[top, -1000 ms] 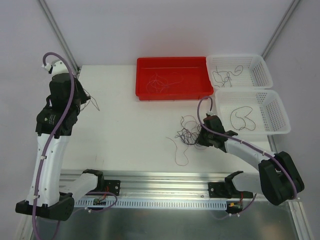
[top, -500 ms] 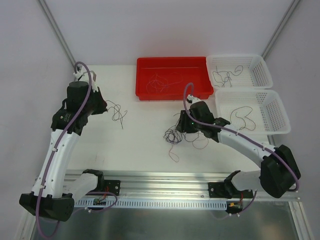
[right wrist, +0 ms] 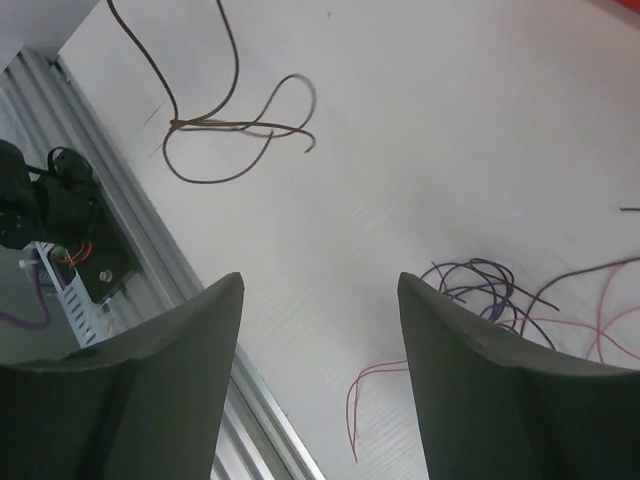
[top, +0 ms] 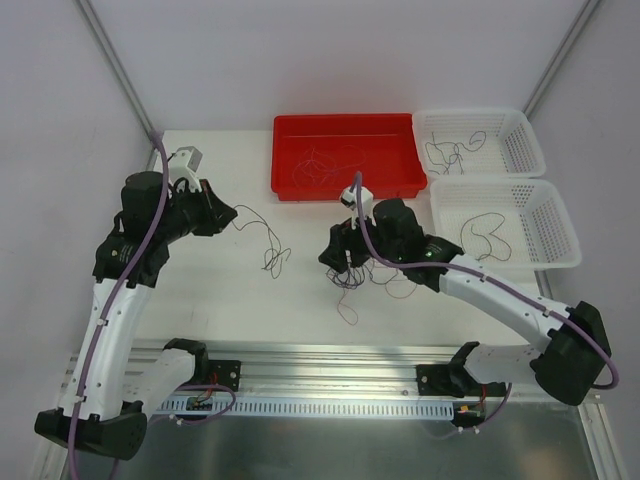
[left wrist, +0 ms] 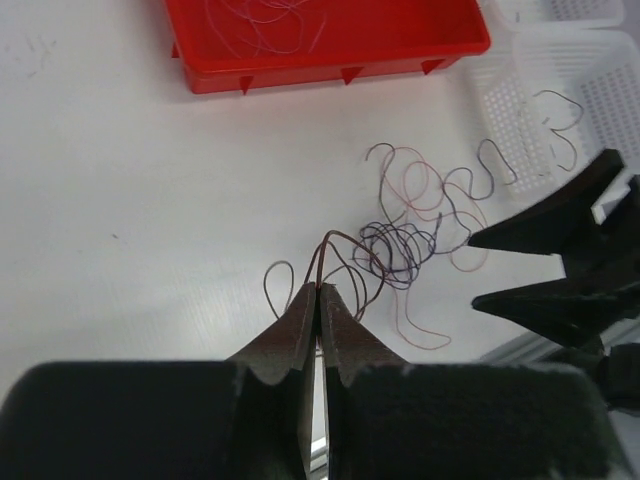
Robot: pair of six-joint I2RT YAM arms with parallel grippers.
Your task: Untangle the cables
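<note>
The cables lie as a loose tangle [top: 378, 274] of purple, black and pink strands on the white table right of centre, also in the left wrist view as a knot [left wrist: 400, 245]. My left gripper [top: 226, 215] is shut on one thin brown cable [top: 270, 250], pinched at its fingertips [left wrist: 320, 291]; the strand hangs in the air above the table. My right gripper [top: 336, 256] hovers open just left of the tangle [right wrist: 480, 290] with nothing between its fingers [right wrist: 228, 300]. The brown cable [right wrist: 230, 130] shows ahead of it.
A red tray [top: 345, 188] with thin strands inside stands at the back centre. Two white mesh baskets [top: 520, 150] [top: 552, 232] holding dark strands stand at the back right. An aluminium rail [top: 320, 355] runs along the near edge.
My left arm has swung right, carrying the brown strand toward the table's centre. My right gripper has opened and moved left, off the tangle.
</note>
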